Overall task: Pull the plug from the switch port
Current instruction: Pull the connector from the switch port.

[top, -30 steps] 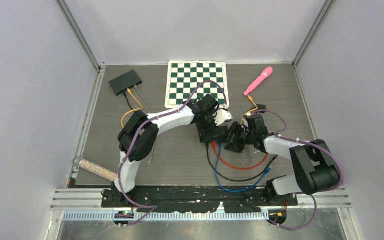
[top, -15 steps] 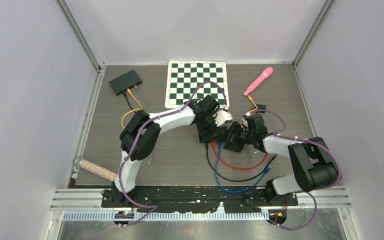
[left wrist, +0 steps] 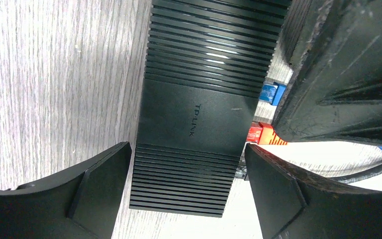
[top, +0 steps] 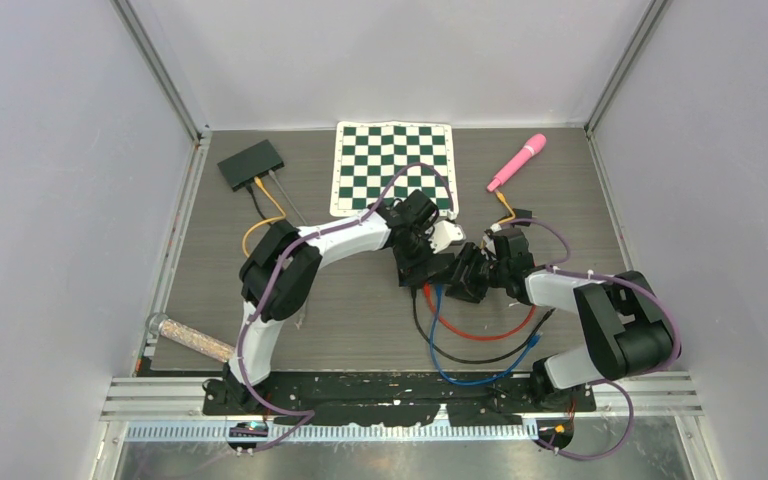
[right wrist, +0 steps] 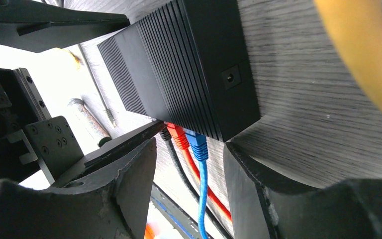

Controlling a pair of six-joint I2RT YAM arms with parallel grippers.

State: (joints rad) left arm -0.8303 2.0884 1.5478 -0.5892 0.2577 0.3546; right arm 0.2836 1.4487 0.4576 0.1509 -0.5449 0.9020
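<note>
Red cable (top: 480, 333) and blue cable (top: 460, 375) loop toward six o'clock from the switch (left wrist: 194, 114) at mid-table. At its three o'clock, the right gripper (right wrist: 190, 147) stands half open around the red plug (right wrist: 178, 133) and blue plug (right wrist: 195, 139), pinching neither. The left gripper (left wrist: 187, 146) straddles the switch, jaws wide, gripping nothing.

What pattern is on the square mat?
Green-and-white checks; the mat shows best from the top view.
</note>
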